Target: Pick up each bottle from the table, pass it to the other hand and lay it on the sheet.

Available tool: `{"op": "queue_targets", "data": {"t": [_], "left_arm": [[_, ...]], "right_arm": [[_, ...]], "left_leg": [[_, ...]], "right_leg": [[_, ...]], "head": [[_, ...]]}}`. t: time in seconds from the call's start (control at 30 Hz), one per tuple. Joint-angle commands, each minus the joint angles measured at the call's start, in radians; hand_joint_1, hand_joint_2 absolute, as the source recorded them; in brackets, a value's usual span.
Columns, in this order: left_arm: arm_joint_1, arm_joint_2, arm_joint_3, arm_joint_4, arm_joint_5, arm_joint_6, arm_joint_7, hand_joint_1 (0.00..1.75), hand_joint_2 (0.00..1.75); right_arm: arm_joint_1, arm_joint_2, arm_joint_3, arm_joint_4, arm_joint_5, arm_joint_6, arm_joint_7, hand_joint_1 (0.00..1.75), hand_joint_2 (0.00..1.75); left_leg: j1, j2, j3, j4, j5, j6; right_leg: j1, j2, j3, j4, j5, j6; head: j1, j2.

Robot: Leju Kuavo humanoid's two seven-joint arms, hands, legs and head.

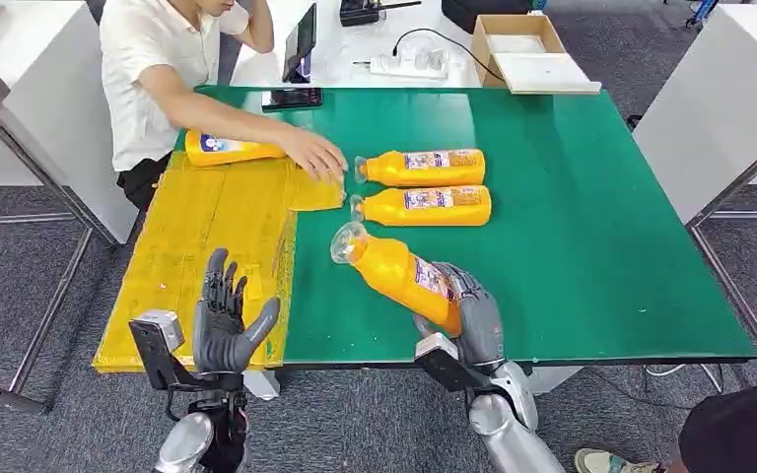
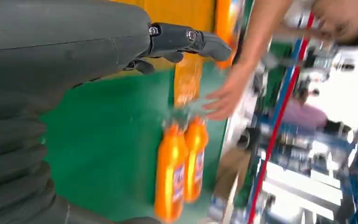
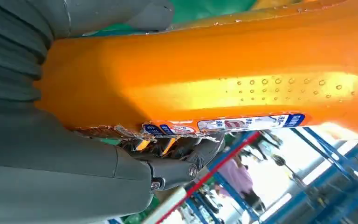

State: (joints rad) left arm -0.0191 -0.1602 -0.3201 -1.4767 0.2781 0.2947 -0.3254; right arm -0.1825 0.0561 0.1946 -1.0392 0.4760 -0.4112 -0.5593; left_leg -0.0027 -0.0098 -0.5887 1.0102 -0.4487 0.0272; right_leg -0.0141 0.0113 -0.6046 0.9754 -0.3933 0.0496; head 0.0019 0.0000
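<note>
the right hand (image 1: 473, 320) grips an orange bottle (image 1: 404, 276) by its lower end at the near edge of the green table (image 1: 601, 246). the bottle is tilted, its clear cap pointing away from the robot and toward the yellow sheet (image 1: 207, 246), and its body looks raised off the green surface. in the right wrist view the bottle (image 3: 223, 79) sits against the palm with dark fingers (image 3: 177, 149) curled round the label edge and the thumb on the other side.

the left hand (image 1: 225, 325) holds nothing; it stands upright over the near corner of the sheet with fingers apart and thumb out to the side. in the left wrist view its fingers (image 2: 186, 39) reach out over the yellow sheet, touching nothing.

two more orange bottles lie on their sides on the table, parallel and just beside each other, caps toward the sheet: the farther one (image 1: 424, 168) and the nearer one (image 1: 424, 205). a fourth bottle (image 1: 229, 148) lies at the far end of the sheet.

a person in a white shirt (image 1: 148, 59) sits at the far left corner of the table, one arm stretched across the sheet, that hand (image 1: 317, 158) resting on the sheet's far right corner beside the caps of the two lying bottles. a phone (image 1: 291, 98) lies on the far edge of the table, and an open cardboard box (image 1: 522, 49) sits on the white desk beyond.
</note>
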Motion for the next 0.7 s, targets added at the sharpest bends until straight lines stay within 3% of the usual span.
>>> {"op": "queue_targets", "data": {"t": [0.03,0.43,0.7], "left_arm": [[-0.008,0.043,-0.082,0.044,-0.012,-0.098,-0.041,0.00,1.75],[-0.080,0.040,-0.163,0.115,-0.057,-0.240,-0.059,0.00,1.75],[-0.081,0.039,-0.159,0.107,-0.054,-0.246,-0.058,0.00,1.75]], "right_arm": [[-0.008,0.015,0.073,-0.070,-0.031,0.038,-0.025,1.75,1.75],[-0.068,0.112,0.270,0.114,-0.074,0.133,-0.090,1.75,1.75],[-0.082,0.111,0.281,0.144,-0.088,0.139,-0.103,1.75,1.75]], "left_leg": [[0.000,0.002,0.003,0.000,-0.002,-0.002],[0.001,0.002,-0.001,-0.001,0.000,-0.001],[0.001,0.000,-0.001,-0.001,0.000,-0.001]], "right_leg": [[0.001,0.001,0.002,0.000,-0.001,-0.002],[0.001,0.000,-0.002,0.000,0.000,-0.001],[0.001,-0.001,-0.002,0.000,-0.001,-0.002]], "head": [[0.000,0.000],[0.000,0.000],[0.000,0.000]]}}
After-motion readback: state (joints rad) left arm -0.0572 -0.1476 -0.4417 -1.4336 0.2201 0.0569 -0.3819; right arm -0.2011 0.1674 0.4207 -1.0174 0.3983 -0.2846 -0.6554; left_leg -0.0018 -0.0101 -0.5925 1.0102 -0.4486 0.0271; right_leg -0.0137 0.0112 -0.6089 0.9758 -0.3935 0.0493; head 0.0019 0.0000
